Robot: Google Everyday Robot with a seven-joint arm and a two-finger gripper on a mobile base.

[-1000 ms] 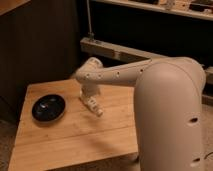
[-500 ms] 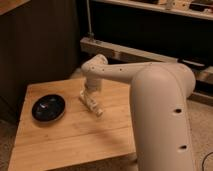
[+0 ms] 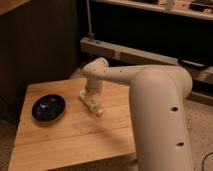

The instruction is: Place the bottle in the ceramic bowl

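Observation:
The ceramic bowl [image 3: 48, 108] is a shallow, glossy black bowl on the left part of the wooden table [image 3: 70, 137]. It looks empty. My gripper [image 3: 93, 104] hangs from the white arm [image 3: 115, 75] over the middle of the table, a short way right of the bowl and low above the wood. A pale, elongated shape at the gripper's tip [image 3: 98, 111] slants down to the right. I cannot tell whether this is the bottle or part of the gripper.
The arm's large white link [image 3: 160, 120] fills the right foreground and hides the table's right edge. A dark wall panel [image 3: 40, 45] stands behind the table. A low shelf rail [image 3: 130, 52] runs along the back right.
The arm's large link has swung left and farther from the camera. The gripper has stayed almost in place over the table's middle. The bowl has not moved.

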